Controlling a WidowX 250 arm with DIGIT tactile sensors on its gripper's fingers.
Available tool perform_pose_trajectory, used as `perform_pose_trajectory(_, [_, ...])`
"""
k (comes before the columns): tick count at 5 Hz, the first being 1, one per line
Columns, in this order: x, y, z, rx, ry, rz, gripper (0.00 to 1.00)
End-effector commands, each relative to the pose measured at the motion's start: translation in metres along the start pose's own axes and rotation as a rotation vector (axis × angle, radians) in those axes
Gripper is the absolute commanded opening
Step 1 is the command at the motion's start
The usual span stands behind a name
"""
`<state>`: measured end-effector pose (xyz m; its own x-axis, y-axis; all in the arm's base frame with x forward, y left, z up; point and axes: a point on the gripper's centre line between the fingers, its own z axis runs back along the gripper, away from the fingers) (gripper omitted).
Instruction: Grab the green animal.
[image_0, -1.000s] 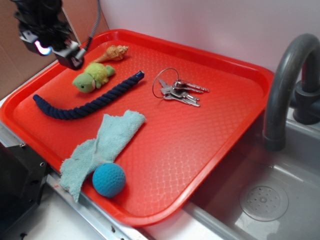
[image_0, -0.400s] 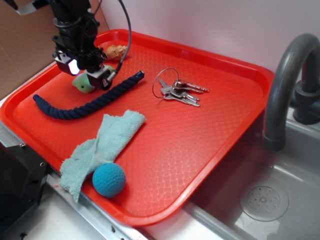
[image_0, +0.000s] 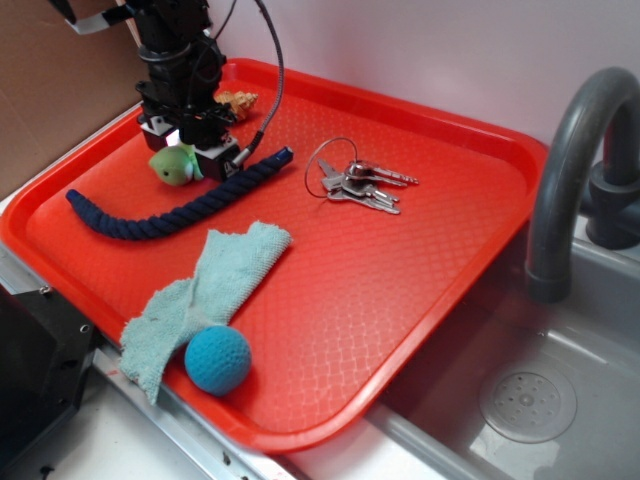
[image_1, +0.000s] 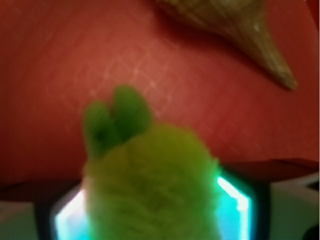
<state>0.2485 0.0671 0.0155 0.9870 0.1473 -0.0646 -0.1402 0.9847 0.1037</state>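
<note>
A: Tray (image_0: 420, 300), red, beside a sink; rope (image_0: 170, 205), cloth (image_0: 200, 295), keys (image_0: 360, 185), ball (image_0: 218, 360), shell (image_0: 237, 100) on it. Where's the toy?

B: Green animal (image_0: 172, 165) at far left, directly under the gripper (image_0: 190, 150), body between the fingers.

A: Axis?

B: Head points near-left, long axis toward far-right.

A: Jaws?

B: Straddling the body; whether they're pinching it, can't tell.

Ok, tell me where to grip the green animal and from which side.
Grip the green animal across its fuzzy body, coming straight down from above. It lies flat on the tray, head sticking out, and the gripper already sits over the body; the rope and seashell flank it.
</note>
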Motion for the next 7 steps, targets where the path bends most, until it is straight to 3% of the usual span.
perform_pose_trajectory(1, [0.005, 0.017, -0.003, -0.009, -0.001, 0.004, 0.0])
perform_pose_trajectory(2, [0.003, 0.033, 0.044, -0.028, -0.008, 0.044, 0.0])
perform_pose_trajectory(3, [-0.004, 0.023, 0.095, -0.038, -0.06, 0.081, 0.0])
perform_pose_trajectory(5, [-0.045, -0.041, 0.18, -0.149, -0.114, -0.119, 0.0])
perform_pose_trajectory(6, [-0.069, -0.064, 0.196, -0.141, -0.141, -0.203, 0.0])
perform_pose_trajectory(7, [-0.07, -0.055, 0.184, -0.214, -0.14, -0.262, 0.0])
